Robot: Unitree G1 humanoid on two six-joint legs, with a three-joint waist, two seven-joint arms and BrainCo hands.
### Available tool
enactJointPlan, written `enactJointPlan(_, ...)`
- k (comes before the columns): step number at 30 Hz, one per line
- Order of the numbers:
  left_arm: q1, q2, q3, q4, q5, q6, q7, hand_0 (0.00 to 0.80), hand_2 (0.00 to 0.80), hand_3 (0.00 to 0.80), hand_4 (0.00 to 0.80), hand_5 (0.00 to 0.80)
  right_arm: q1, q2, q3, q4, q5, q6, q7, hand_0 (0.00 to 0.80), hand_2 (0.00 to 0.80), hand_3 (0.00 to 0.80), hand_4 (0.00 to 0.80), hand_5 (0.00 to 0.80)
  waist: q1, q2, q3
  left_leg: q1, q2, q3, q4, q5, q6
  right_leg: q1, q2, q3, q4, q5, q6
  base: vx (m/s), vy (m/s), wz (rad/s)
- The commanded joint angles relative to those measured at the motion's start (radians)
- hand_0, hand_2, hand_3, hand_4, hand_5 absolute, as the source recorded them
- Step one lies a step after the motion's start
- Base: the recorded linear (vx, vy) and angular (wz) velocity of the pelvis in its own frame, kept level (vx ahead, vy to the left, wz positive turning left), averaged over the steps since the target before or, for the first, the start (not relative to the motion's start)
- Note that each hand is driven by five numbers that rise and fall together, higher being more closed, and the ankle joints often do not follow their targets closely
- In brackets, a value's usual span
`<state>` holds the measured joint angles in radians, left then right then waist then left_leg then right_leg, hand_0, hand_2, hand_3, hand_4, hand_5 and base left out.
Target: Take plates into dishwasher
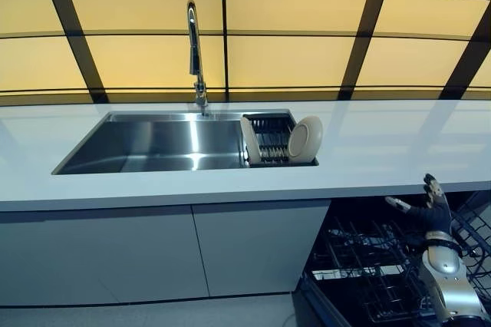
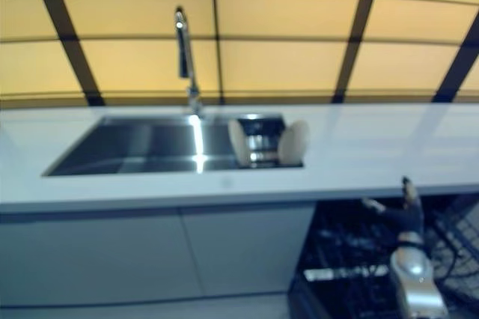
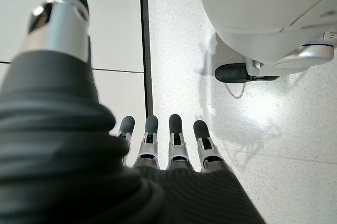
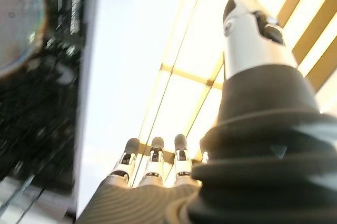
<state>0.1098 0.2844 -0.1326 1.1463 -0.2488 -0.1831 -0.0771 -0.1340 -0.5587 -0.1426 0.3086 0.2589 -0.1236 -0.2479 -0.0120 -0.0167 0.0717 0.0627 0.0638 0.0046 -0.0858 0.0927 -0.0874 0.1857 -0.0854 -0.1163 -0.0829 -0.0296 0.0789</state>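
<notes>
Left eye view: two cream round plates stand on edge in the dark wire rack inside the steel sink. The right hand is raised above the open dishwasher's black wire basket, fingers straight and empty. The left hand points at the floor, fingers straight, holding nothing.

worktop bare right of sink rack, its edge overhanging open dishwasher rack

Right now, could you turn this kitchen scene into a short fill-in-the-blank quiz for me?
1. The two plates stand on edge in a rack at the ____ end of the sink.
2. The right hand is raised over the open ____, below the counter.
3. The right hand holds ____.
4. The left hand hangs over the ____.

Missing words: right; dishwasher; nothing; floor
</notes>
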Motion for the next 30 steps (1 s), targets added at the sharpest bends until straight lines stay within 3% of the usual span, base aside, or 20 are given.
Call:
enactJointPlan(1, -0.058, 0.018, -0.002, 0.015, 0.035, -0.017, 0.015, 0.000, 0.000, 0.000, 0.000, 0.000, -0.111, -0.036, 0.005, -0.032, 0.030, -0.085, 0.007, 0.000, 0.000, 0.000, 0.000, 0.000, 0.028, -0.032, 0.001, 0.062, -0.104, 0.073, 0.042, -0.121, 0.117, -0.116, -0.021, 0.015, 0.113, 0.066, 0.016, 0.005, 0.067, 0.00)
enactJointPlan(8, -0.077, 0.027, -0.003, 0.016, 0.043, -0.005, 0.010, 0.000, 0.000, 0.000, 0.000, 0.000, -0.152, -0.040, 0.011, -0.036, 0.047, -0.114, -0.018, 0.000, 0.000, 0.000, 0.000, 0.000, 0.041, -0.036, 0.035, 0.007, -0.119, 0.046, 0.132, -0.136, 0.144, -0.192, -0.092, 0.029, 0.326, 0.139, 0.038, -0.020, 0.081, -0.01)
enactJointPlan(11, -0.086, 0.033, -0.016, 0.028, 0.062, 0.000, 0.001, 0.000, 0.000, 0.000, 0.000, 0.000, -0.153, -0.051, -0.001, -0.068, 0.066, -0.113, -0.028, 0.000, 0.000, 0.000, 0.000, 0.000, 0.046, -0.024, 0.040, -0.010, -0.120, 0.016, 0.148, -0.138, 0.154, -0.247, -0.130, 0.064, 0.498, 0.241, 0.040, 0.004, 0.136, -0.02)
enactJointPlan(14, -0.092, 0.034, -0.031, 0.033, 0.064, 0.001, -0.003, 0.000, 0.000, 0.000, 0.000, 0.000, -0.154, -0.060, -0.002, -0.095, 0.064, -0.110, -0.035, 0.000, 0.000, 0.000, 0.000, 0.000, 0.041, -0.007, 0.043, -0.003, -0.117, -0.003, 0.145, -0.139, 0.158, -0.317, -0.133, 0.090, 0.640, 0.293, 0.050, 0.024, 0.158, 0.18)
enactJointPlan(17, -0.091, 0.037, -0.038, 0.026, 0.072, 0.016, -0.006, 0.000, 0.000, 0.000, 0.000, 0.000, -0.174, -0.087, -0.007, -0.130, 0.084, -0.094, -0.021, 0.000, 0.000, 0.000, 0.000, 0.000, 0.030, 0.010, 0.046, 0.012, -0.109, -0.025, 0.137, -0.135, 0.154, -0.395, -0.104, 0.114, 0.725, 0.281, 0.046, 0.082, 0.108, 0.25)
enactJointPlan(19, -0.094, 0.036, -0.049, 0.028, 0.073, 0.024, 0.002, 0.000, 0.000, 0.000, 0.000, 0.000, -0.204, -0.103, 0.000, -0.148, 0.092, -0.088, -0.011, 0.000, 0.000, 0.000, 0.000, 0.000, 0.022, -0.003, 0.046, 0.021, -0.123, -0.030, 0.134, -0.147, 0.156, -0.417, -0.107, 0.103, 0.652, 0.277, 0.041, 0.146, -0.034, 0.23)
enactJointPlan(22, -0.110, 0.034, -0.043, 0.038, 0.086, 0.037, 0.002, 0.000, 0.000, 0.000, 0.000, 0.000, -0.235, -0.108, 0.012, -0.165, 0.090, -0.087, 0.008, 0.000, 0.000, 0.000, 0.000, 0.000, 0.002, -0.048, 0.044, 0.050, -0.168, -0.036, 0.152, -0.198, 0.152, -0.394, -0.120, 0.065, 0.410, 0.272, 0.045, 0.224, -0.095, 0.17)
enactJointPlan(25, -0.113, 0.030, -0.045, 0.057, 0.088, 0.028, 0.004, 0.000, 0.000, 0.000, 0.000, 0.000, -0.242, -0.129, 0.013, -0.182, 0.107, -0.083, 0.038, 0.000, 0.000, 0.000, 0.000, 0.000, -0.032, -0.053, 0.047, 0.102, -0.176, -0.066, 0.158, -0.238, 0.142, -0.407, -0.080, 0.021, 0.228, 0.254, 0.050, 0.301, -0.076, 0.08)
enactJointPlan(30, -0.119, 0.016, -0.056, 0.078, 0.077, 0.018, 0.019, 0.000, 0.000, 0.000, 0.000, 0.000, -0.233, -0.152, -0.003, -0.206, 0.130, -0.071, 0.062, 0.000, 0.000, 0.000, 0.000, 0.000, -0.067, -0.051, 0.045, 0.169, -0.173, -0.120, 0.140, -0.266, 0.147, -0.477, -0.058, 0.007, 0.170, 0.299, 0.062, 0.286, -0.103, 0.27)
